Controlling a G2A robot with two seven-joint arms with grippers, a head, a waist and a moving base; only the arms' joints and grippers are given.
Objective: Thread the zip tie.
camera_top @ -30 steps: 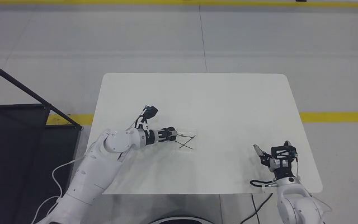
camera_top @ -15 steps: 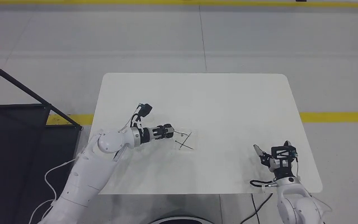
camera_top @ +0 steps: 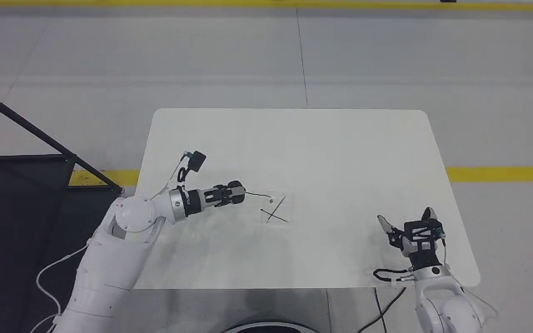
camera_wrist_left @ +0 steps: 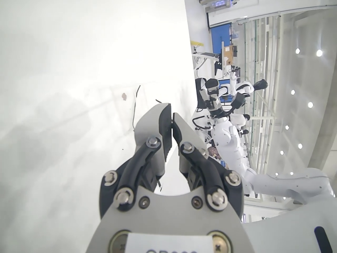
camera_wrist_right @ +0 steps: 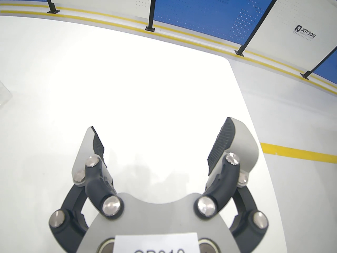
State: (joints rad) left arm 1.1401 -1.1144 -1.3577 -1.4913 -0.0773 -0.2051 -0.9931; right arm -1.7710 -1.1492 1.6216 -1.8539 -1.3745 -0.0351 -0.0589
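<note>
As the left arm has drawn back, left gripper [camera_top: 241,192] stays pinched on zip tie [camera_top: 259,196].
Zip tie thin, black, trailing ahead of its tips; right gripper [camera_wrist_right: 162,126] wide open.

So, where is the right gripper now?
In the top view the right gripper sits open over the table's near right corner, far from the crossed zip ties at mid-table.

We count one white table [camera_top: 350,150]. On it we see two thin black zip ties [camera_top: 276,209] lying crossed, and one more thin strand [camera_top: 258,196]; we cannot tell whether it is a third tie. We count two grippers, the left gripper [camera_top: 241,193] and the right gripper [camera_top: 405,219].
</note>
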